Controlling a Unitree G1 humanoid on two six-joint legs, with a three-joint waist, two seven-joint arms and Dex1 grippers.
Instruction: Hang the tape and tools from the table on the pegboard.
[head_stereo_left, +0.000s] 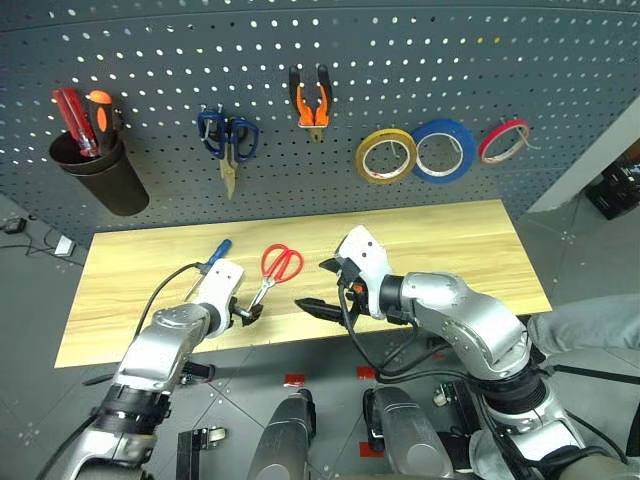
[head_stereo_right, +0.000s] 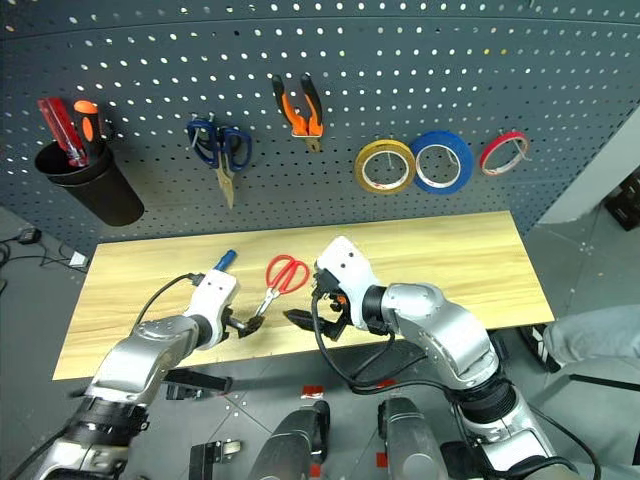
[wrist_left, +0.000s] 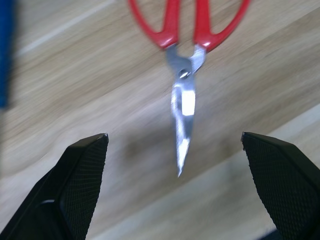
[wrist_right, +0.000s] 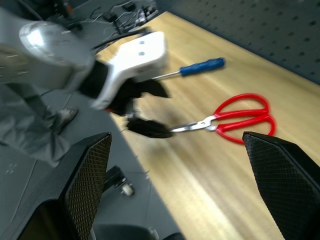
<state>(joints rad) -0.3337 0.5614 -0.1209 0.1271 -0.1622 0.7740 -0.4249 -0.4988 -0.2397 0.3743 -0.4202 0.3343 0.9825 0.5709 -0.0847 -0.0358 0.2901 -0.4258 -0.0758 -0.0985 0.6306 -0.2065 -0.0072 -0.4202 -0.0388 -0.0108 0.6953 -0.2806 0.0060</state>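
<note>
Red scissors (head_stereo_left: 279, 266) and blue screwdriver (head_stereo_left: 213, 256) lay on the desk (head_stereo_left: 460, 245). Yellow tape (head_stereo_left: 386, 156) and orange pliers (head_stereo_left: 312, 100) hung on the pegboard (head_stereo_left: 400, 70). Left claw (head_stereo_left: 246, 314), wide open and empty, flanked the scissor tips. Right claw (head_stereo_left: 318, 288) was wide open, empty.

The left arm reaches forward and down, its tool (head_stereo_left: 246, 314) low at the near edge of the table (head_stereo_left: 480, 240), its two black fingers (wrist_left: 82, 175) spread wide with the tip of the red scissors between them. The right arm bends across toward the left, its tool (head_stereo_left: 322, 288) angled slightly downward, fingers (wrist_right: 280, 180) wide apart and empty.
</note>
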